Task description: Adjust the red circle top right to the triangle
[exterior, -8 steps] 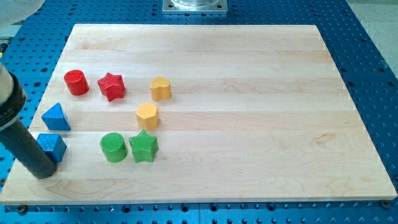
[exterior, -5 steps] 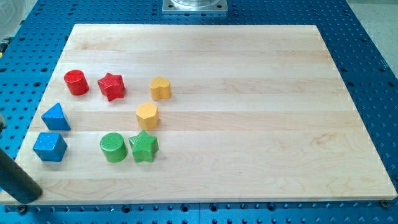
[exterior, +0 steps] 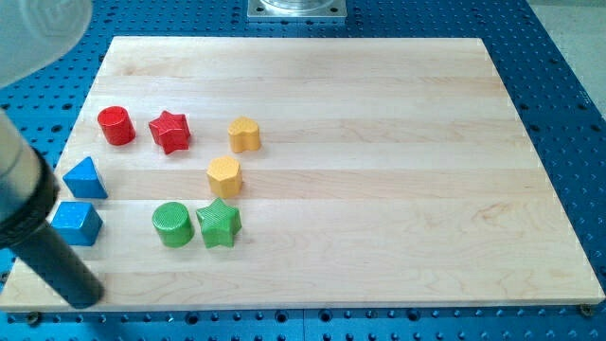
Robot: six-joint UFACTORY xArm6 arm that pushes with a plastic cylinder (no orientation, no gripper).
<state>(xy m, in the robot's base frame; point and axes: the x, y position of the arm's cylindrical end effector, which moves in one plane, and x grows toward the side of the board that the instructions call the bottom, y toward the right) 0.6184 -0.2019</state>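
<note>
The red circle (exterior: pixel 115 125) stands near the board's left edge, above the blue triangle (exterior: pixel 84 177). My tip (exterior: pixel 85 296) rests near the board's bottom left corner, just below the blue cube (exterior: pixel 76 223), apart from it. The rod rises from the tip to the view's upper left. The red circle lies up and to the right of the triangle, with a gap between them.
A red star (exterior: pixel 170 131) sits right of the red circle. A yellow heart (exterior: pixel 243 134) and a yellow hexagon (exterior: pixel 224 175) stand near the middle left. A green circle (exterior: pixel 172 224) and a green star (exterior: pixel 219 223) sit side by side below them. The wooden board (exterior: pixel 379 142) lies on a blue perforated table.
My tip moved down-left off the blue cube's side toward the board's corner, then back right along the bottom edge. No block has moved.
</note>
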